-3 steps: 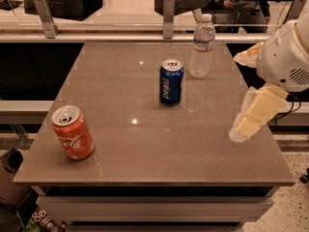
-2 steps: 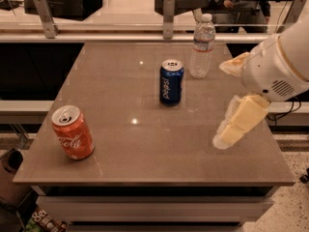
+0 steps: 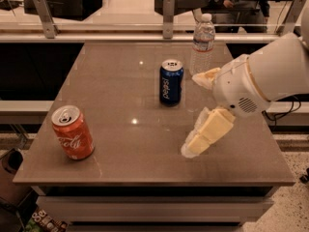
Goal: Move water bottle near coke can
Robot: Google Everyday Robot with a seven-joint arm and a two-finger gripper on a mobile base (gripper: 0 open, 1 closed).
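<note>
Camera view: spread-fingered end effector (image 3: 191, 114) over brown table (image 3: 116, 81), metal railing (image 3: 96, 36) behind

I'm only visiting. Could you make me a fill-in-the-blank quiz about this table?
The water bottle stands at the table's ____ edge.
The can closest to it is coloured ____.
The coke can stands ____ from the bottle than the other can.
The gripper, above the table in front of the bottle, fingers open, holds ____.
Missing: far; blue; farther; nothing.

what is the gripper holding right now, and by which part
Nothing. The gripper is open over the table's right side, nothing between its fingers; the water bottle stands at the far edge, ungripped.
</note>
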